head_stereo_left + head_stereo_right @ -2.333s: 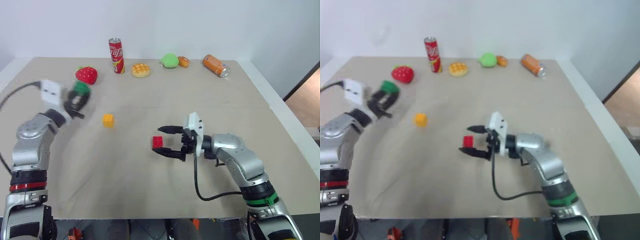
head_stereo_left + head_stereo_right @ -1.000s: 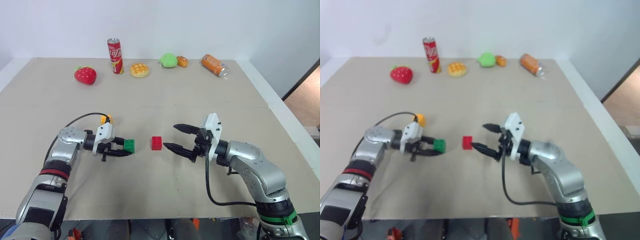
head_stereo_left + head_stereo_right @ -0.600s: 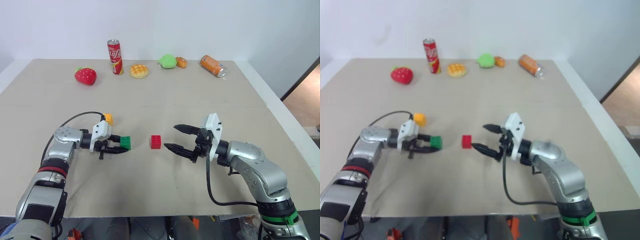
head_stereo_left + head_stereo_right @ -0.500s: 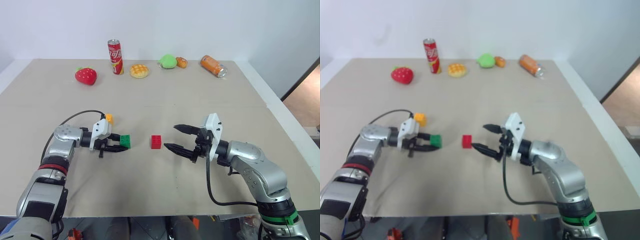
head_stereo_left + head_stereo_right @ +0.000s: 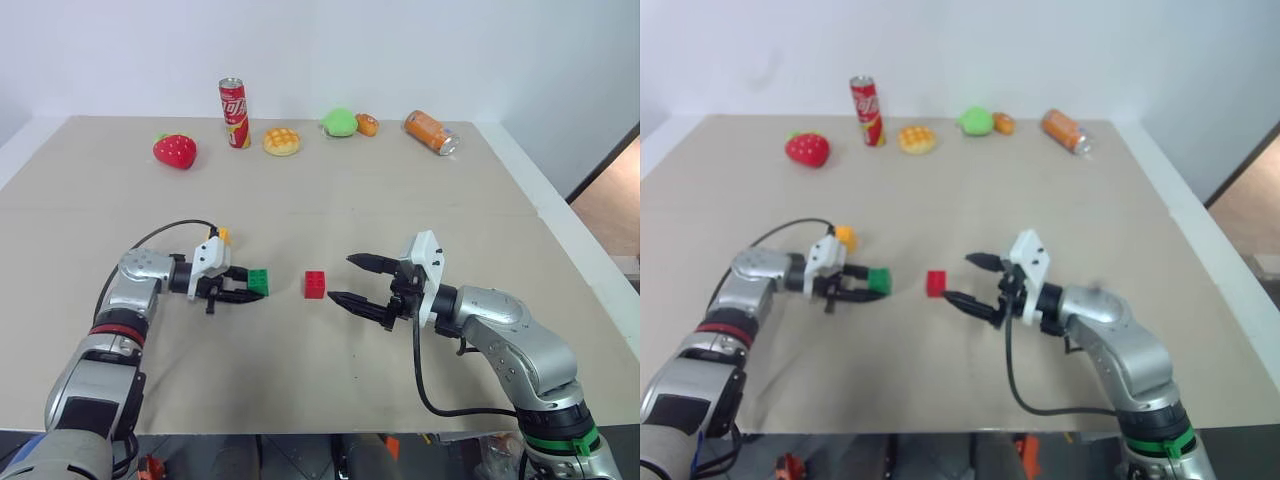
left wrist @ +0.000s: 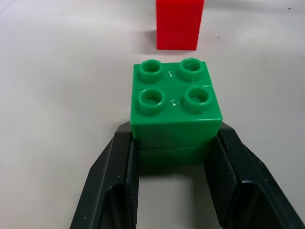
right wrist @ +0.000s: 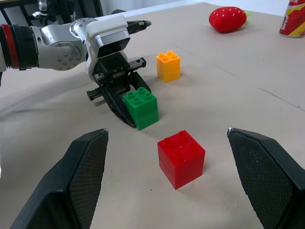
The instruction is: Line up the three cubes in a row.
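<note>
A green cube (image 5: 259,282) sits low at the table surface, with my left gripper (image 5: 250,288) shut on its sides; the left wrist view shows the black fingers (image 6: 119,186) pressed against the green cube (image 6: 175,109). A short gap to its right stands the red cube (image 5: 316,284), free on the table. The orange-yellow cube (image 5: 846,237) rests just behind my left wrist, partly covered by it. My right gripper (image 5: 342,278) is open just right of the red cube, its fingers (image 7: 88,176) wide apart and touching nothing.
Along the table's far edge stand an upright red soda can (image 5: 233,112), a strawberry toy (image 5: 175,151), a yellow bun toy (image 5: 282,141), a green toy (image 5: 340,122) and a lying orange can (image 5: 431,131). The table's right edge (image 5: 590,270) runs past my right arm.
My left arm has come down from the far left with the green cube to beside the red cube. My right gripper has drawn back off the red cube. It has held still lately, while my left arm is edging right toward the red cube.
</note>
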Controlling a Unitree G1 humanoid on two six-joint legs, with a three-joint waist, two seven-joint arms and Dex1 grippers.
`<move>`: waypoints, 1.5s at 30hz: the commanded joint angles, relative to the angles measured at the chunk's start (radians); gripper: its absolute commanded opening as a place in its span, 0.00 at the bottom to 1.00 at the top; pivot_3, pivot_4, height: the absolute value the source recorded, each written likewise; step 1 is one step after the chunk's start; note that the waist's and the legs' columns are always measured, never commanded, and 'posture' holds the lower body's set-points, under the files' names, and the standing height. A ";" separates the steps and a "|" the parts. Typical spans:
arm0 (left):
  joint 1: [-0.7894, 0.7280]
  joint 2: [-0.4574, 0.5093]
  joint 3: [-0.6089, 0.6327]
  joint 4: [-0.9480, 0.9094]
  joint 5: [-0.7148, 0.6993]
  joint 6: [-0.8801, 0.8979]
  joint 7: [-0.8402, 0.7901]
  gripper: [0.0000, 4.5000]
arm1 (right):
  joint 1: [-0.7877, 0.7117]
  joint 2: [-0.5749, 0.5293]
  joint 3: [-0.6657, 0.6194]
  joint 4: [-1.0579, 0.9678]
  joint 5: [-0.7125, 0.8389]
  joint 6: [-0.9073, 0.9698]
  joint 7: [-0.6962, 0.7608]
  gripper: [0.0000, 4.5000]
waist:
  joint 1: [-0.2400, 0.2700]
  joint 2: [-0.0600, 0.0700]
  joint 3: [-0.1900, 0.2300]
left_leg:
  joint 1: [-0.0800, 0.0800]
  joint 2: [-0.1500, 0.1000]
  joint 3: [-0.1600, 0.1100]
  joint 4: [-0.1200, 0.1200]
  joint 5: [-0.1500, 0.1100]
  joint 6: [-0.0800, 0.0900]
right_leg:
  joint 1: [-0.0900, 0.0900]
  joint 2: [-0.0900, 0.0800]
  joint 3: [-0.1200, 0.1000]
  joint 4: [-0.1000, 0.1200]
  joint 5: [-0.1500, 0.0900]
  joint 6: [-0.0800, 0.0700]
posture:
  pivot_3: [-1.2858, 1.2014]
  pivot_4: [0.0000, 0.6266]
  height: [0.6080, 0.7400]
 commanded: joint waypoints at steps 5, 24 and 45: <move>0.005 0.001 0.002 -0.009 0.011 -0.024 -0.017 0.29 | -0.017 -0.009 -0.012 -0.028 0.014 -0.005 0.002 0.92 | 0.000 0.000 0.000 | 0.000 0.000 0.000 0.000 0.000 0.000 | 0.000 0.000 0.000 0.000 0.000 0.000 | 0.52 0.24 1.00; 0.113 0.027 0.075 -0.236 -0.078 0.093 0.032 0.95 | -0.038 -0.007 -0.011 -0.012 0.011 -0.020 0.008 0.92 | -0.013 0.000 0.000 | 0.000 0.000 0.000 -0.001 0.000 0.000 | -0.001 0.000 0.001 0.000 0.000 0.000 | 0.52 0.24 1.00; 0.655 0.140 0.286 -0.978 -0.232 0.366 0.402 0.95 | -0.138 0.034 0.045 0.111 -0.006 -0.085 0.084 0.92 | -0.008 0.001 0.001 | 0.001 0.001 0.001 -0.001 0.000 -0.001 | -0.001 0.000 0.001 0.001 -0.001 -0.001 | 0.52 0.24 1.00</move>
